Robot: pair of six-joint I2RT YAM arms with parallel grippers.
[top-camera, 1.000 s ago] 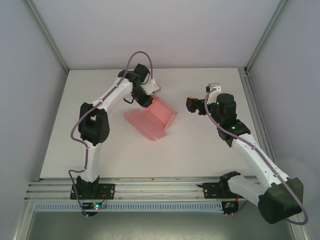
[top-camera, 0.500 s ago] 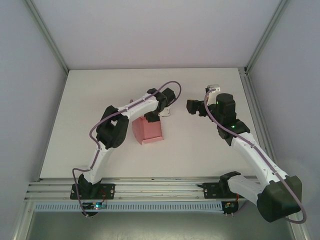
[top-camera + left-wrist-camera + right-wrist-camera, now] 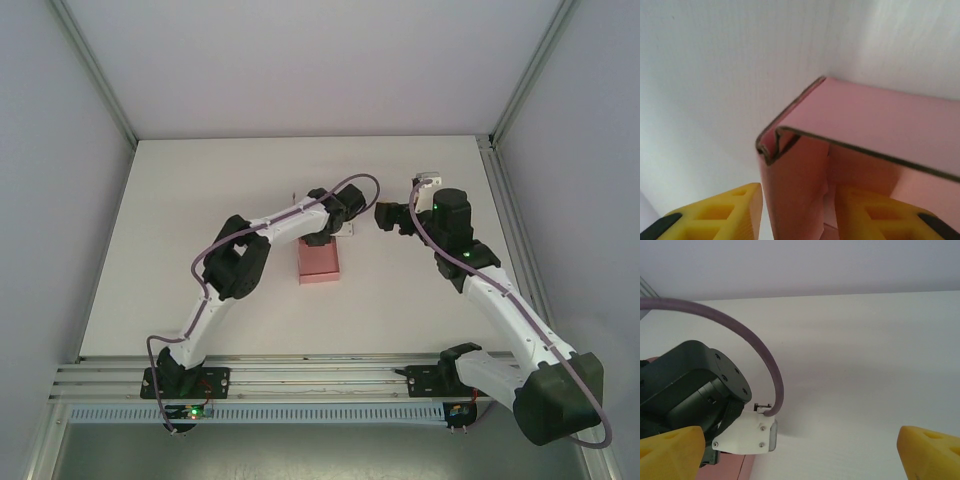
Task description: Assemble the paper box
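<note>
From above, the paper box (image 3: 320, 264) lies near the middle of the desk (image 3: 190, 180) as a small pink folded block. The left tool (image 3: 321, 238) is at its far end and the right tool (image 3: 386, 215) is just beside the left wrist, apart from the card. In the left wrist view, the left tool (image 3: 799, 216) straddles a doubled-over wall of the paper box (image 3: 875, 117), whose top edge is rolled inward. One yellow finger (image 3: 735, 210) touches the card and the other sits behind a thin shadow, but the tool is not clenched. In the right wrist view, the right tool (image 3: 800, 452) is released, its yellow tips wide apart with bare desk between them. Ahead of it are the other arm's dark wrist (image 3: 690, 380) and purple cable (image 3: 771, 367). The fold looks only loosely tucked. A hard squeeze or a pull by the left tool could buckle the thin wall or let the flap spring open. With nothing bracing the box, it could skid. The two wrists are close enough to knock or snag the cable.
</note>
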